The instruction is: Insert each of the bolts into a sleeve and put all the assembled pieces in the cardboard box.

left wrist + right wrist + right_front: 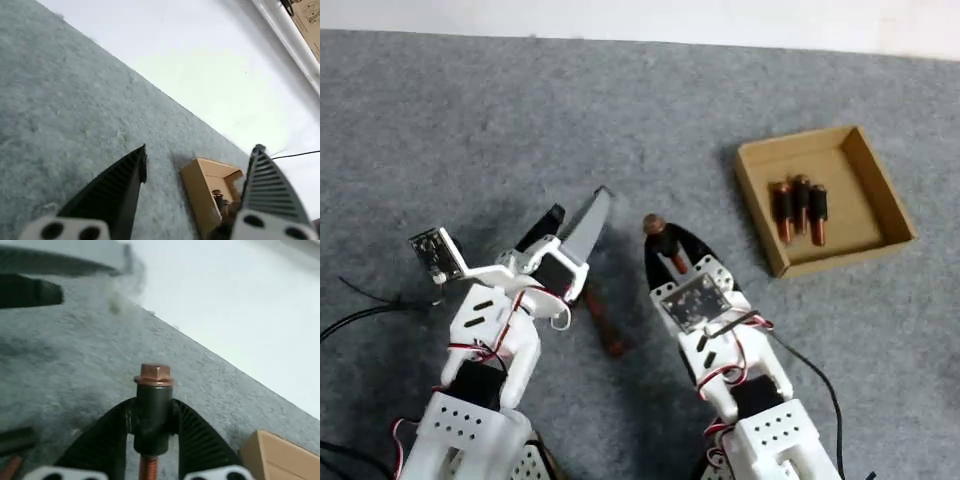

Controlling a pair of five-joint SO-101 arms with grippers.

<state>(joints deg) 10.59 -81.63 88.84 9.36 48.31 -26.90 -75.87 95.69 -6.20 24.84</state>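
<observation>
Right wrist view: right gripper (152, 412) pinches a sleeve (152, 397), bolt (155, 373) seated, likely bound for the box (280, 457); left gripper (200, 150) gapes, empty.

left pincer (580, 203): jaws wide apart, raised | right pincer (152, 409): clamped on sleeved bolt (155, 376) | arms side by side
</observation>
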